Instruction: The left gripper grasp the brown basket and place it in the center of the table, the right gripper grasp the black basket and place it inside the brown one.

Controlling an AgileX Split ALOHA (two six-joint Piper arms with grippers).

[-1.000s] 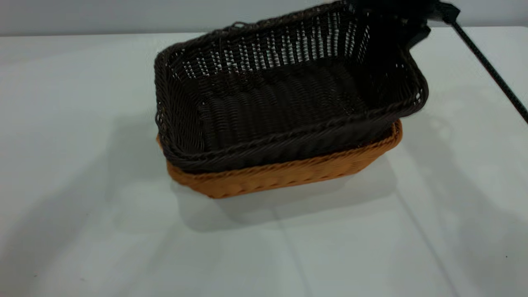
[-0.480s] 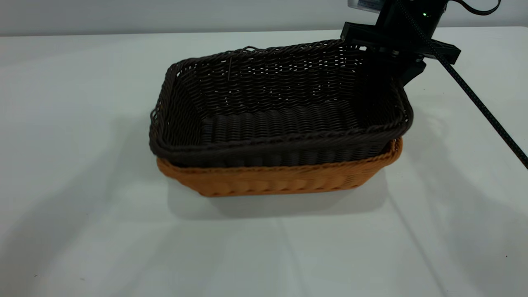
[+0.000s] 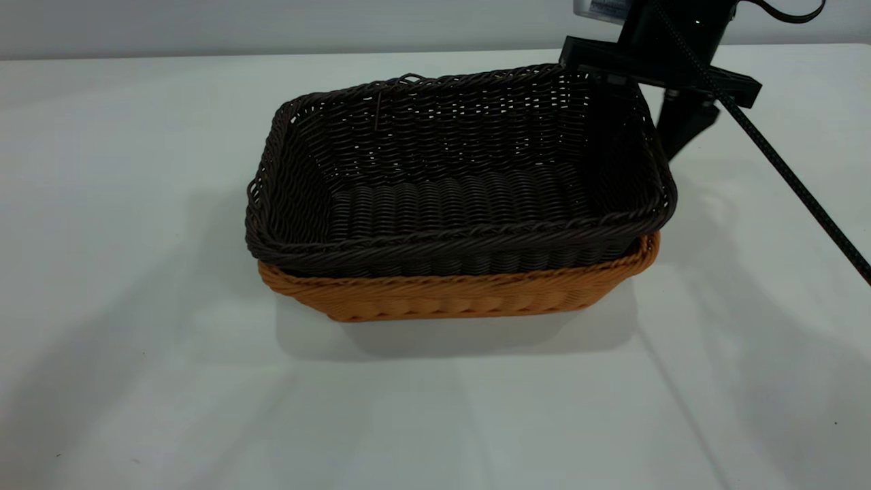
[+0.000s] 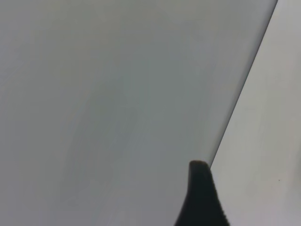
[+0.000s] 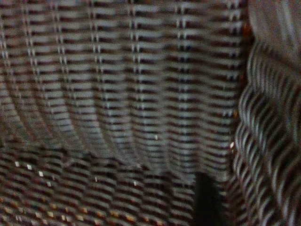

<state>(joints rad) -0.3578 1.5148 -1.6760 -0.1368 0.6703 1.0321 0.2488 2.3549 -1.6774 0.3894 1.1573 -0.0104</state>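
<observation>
Left gripper [image 4: 201,197]: absent from the exterior view; its wrist view shows one dark fingertip against blank wall and table edge. Cannot tell if it is apart or together. Parked, away from the baskets.
Table [image 3: 136,340]: white, bare around the stack.
Brown basket [image 3: 463,299]: sits near the table's centre, only its rim and lower wall showing under the dark one.
Black basket [image 3: 449,197]: nested inside the brown basket, roughly level, rim standing proud of the orange rim.
Right gripper [image 3: 646,102]: at the black basket's far right corner; fingers spread, one inside the wall, one outside, not pinching the weave.
Risk: on lift-out, the inner finger could snag the braided rim and drag or tip the black basket out of its seat.
Risk 2: a sideways exit could shove both baskets off centre.
</observation>
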